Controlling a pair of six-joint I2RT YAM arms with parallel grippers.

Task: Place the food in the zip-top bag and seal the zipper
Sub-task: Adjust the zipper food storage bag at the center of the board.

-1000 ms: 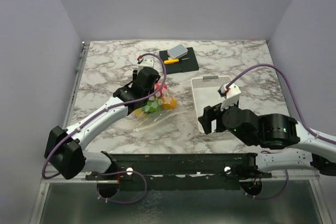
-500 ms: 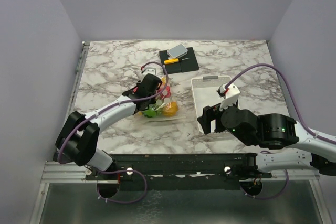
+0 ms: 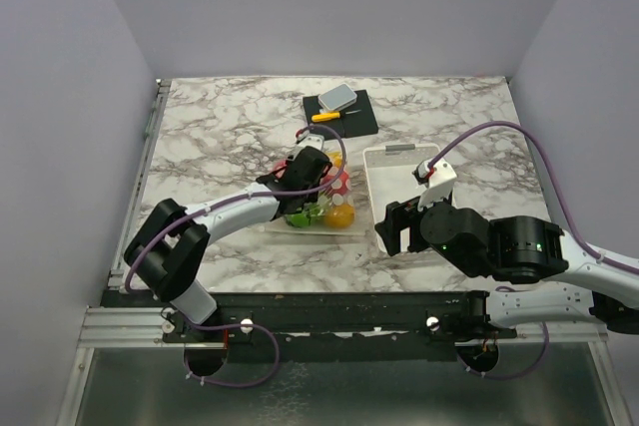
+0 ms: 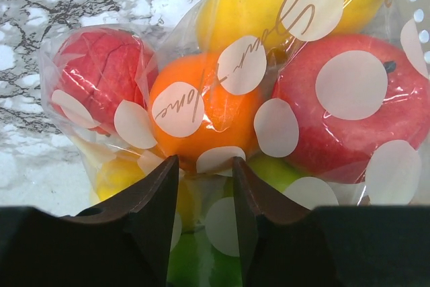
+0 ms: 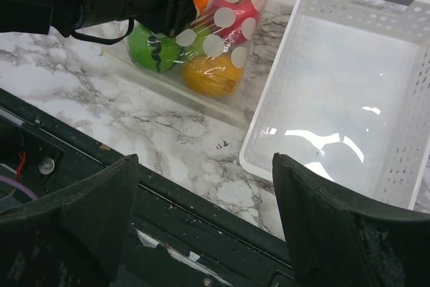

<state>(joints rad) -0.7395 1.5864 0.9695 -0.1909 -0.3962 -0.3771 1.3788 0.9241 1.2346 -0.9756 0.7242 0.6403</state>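
With the fruit (image 4: 201, 105) bagged, left fingers (image 4: 151, 206) are parted over the bag (image 4: 349, 85), right fingers (image 5: 87, 206) stand wide apart; sealing likely comes next.

Seeing a white plastic basket (image 3: 392, 177) sitting right of centre on the marble table (image 3: 210, 127), a grey handle at its far end. Noticing a black mat (image 3: 361, 112) lying near the far edge, carrying a grey block (image 3: 337, 97) and a yellow-handled knife (image 3: 324, 117).
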